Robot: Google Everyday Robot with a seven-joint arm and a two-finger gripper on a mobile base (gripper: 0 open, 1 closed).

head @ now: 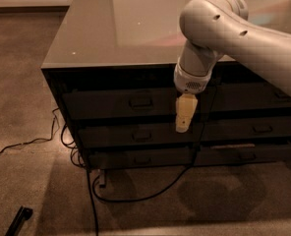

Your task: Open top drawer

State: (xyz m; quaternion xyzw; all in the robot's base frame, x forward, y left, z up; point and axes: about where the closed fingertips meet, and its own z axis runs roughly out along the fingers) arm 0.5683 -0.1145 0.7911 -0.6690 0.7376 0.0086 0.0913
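While the top drawer (111, 103) sits shut under the worktop (111, 33), the tool (183, 114) hangs just beside its handle (141, 101) — holding nothing, how open it is I cannot tell — so this looks like the approach; next, it must move across onto that handle.

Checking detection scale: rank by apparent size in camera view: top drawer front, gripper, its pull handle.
1. top drawer front, largest by far.
2. gripper, hanging right of the pull handle; nearer the camera, so maybe inflated.
3. pull handle, smallest.
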